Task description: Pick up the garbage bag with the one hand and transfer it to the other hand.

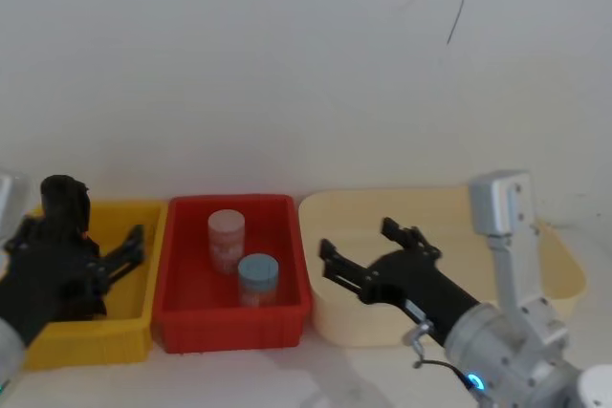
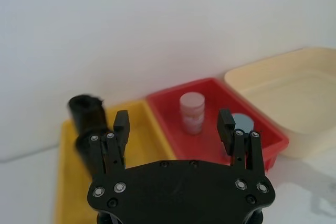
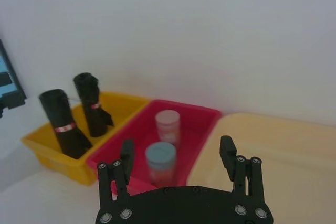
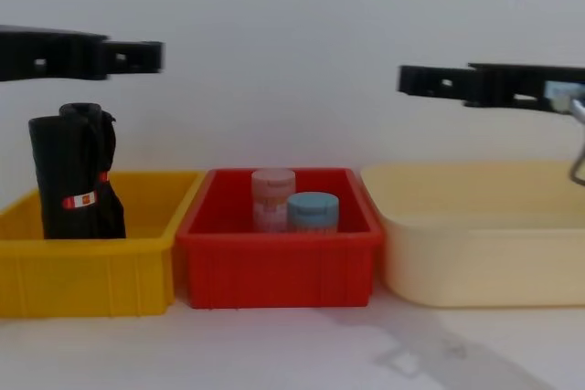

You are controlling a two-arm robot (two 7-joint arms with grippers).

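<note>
My left claw (image 2: 174, 124) gaped above the glossy black garbage bag (image 4: 73, 180), upright, red-and-white banded. My right claw (image 3: 177, 149) gaped too

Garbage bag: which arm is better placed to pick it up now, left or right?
Left. The left gripper hangs open above the yellow bin that holds the garbage bag. The right gripper, also open, is over the cream bin, with the red bin between it and the bag.

No legible txt; red/white label (image 4: 80, 200) on garbage bag (image 4: 69, 166) too small to read.
</note>
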